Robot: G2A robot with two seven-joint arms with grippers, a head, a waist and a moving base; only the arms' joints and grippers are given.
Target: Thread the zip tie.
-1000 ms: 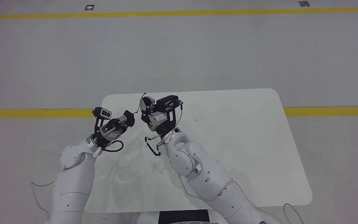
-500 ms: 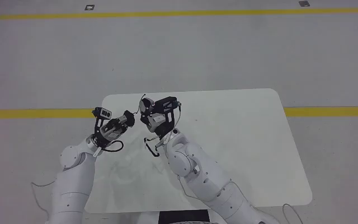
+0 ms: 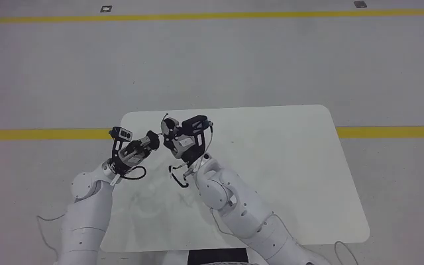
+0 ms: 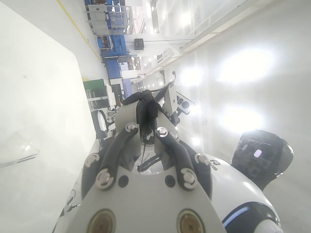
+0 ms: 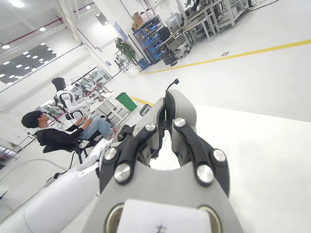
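Observation:
A thin black zip tie (image 3: 162,122) is held in the air between my two grippers, above the back left corner of the white table (image 3: 278,172). My left gripper (image 3: 153,140) is shut on the strap (image 4: 145,112), which runs back between its fingers. My right gripper (image 3: 168,126) sits close beside it, shut on the other end of the zip tie (image 5: 170,87). That end's small square head pokes out past the right fingertips (image 5: 170,100). Just a short bit of strap stands out past my left gripper (image 4: 145,99).
Both grippers hover near the table's left rear edge (image 3: 132,119). The table stretches away bare to the right (image 5: 255,141). Something clear and flat lies on the table near the left arm (image 4: 17,157). A yellow floor line (image 3: 377,131) runs behind.
My right gripper has shifted slightly left, closing in on the left gripper. The left arm has stayed put.

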